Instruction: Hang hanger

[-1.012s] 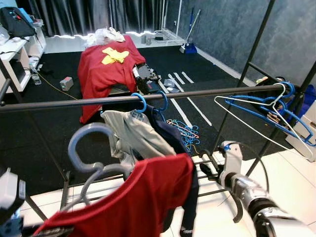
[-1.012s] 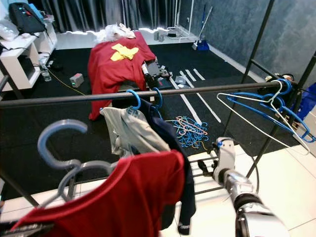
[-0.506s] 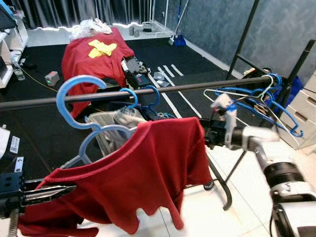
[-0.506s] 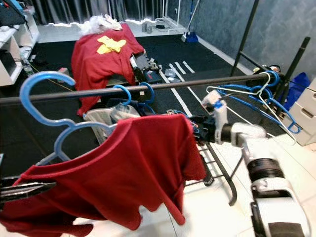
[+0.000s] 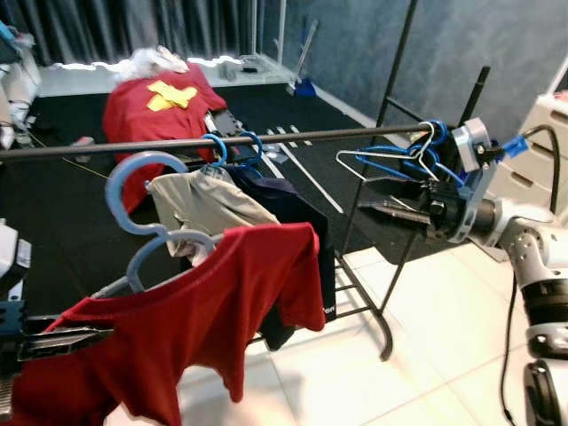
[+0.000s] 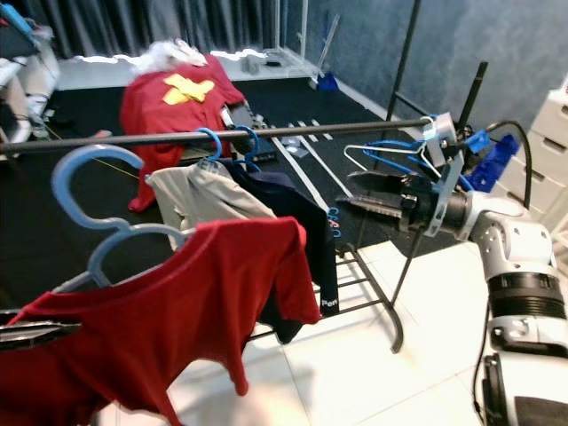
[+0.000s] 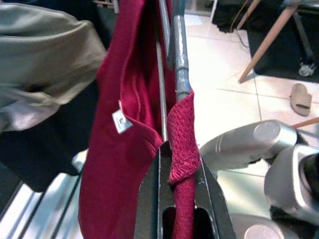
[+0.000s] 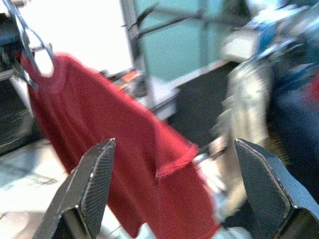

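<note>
The left pincer (image 7: 172, 199) is clamped on the hanger (image 5: 146, 226) through the red shirt (image 5: 195, 324), carrying it low, just short of the rail (image 5: 266, 138). The right pincer (image 6: 377, 202) is spread wide, empty. Next, I judge: close the right pincer on the red shirt's free shoulder.

Black rail (image 5: 177, 142) carries 2 blue hooks w/ grey shirt (image 5: 200, 204) + navy top (image 5: 288, 200), plus bunch of bare hangers (image 5: 399, 160) at far end.
</note>
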{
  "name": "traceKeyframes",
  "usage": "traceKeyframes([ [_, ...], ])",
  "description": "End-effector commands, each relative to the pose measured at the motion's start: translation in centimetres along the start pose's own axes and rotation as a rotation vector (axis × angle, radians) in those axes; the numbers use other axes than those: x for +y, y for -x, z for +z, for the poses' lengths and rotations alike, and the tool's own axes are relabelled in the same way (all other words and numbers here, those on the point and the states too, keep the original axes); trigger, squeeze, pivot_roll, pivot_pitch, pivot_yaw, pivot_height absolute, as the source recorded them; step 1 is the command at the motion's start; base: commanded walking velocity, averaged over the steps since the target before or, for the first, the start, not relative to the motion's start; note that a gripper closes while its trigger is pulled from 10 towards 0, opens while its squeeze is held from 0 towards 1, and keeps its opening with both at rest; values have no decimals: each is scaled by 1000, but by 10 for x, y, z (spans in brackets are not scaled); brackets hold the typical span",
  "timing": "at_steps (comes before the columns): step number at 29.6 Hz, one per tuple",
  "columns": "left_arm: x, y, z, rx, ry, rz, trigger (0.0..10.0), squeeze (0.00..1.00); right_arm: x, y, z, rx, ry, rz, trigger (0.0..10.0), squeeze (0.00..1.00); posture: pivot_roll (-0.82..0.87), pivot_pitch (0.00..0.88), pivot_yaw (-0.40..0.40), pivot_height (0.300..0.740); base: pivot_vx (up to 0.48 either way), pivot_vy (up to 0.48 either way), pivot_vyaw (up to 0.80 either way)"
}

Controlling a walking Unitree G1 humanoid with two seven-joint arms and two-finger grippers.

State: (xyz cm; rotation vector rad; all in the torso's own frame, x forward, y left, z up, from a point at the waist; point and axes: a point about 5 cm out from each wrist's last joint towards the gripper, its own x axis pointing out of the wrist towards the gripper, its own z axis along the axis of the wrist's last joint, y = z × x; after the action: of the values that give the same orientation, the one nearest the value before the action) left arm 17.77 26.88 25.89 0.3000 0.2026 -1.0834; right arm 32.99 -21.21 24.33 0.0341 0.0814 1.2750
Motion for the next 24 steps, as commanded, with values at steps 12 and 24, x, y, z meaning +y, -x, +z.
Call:
traceKeyframes([
  [12, 0, -5, 31, -158, -81, -87, 10000, 0, 14, -20, 5, -17, -42, 105, 10000, 0, -48, 0, -96, 740, 0, 0, 0],
  [24, 7, -1, 43, -165, -110, -44, 10000, 0, 14, -20, -7, 53, -68, 66, 0, 0, -49, 0, -95, 740, 0, 0, 0],
])
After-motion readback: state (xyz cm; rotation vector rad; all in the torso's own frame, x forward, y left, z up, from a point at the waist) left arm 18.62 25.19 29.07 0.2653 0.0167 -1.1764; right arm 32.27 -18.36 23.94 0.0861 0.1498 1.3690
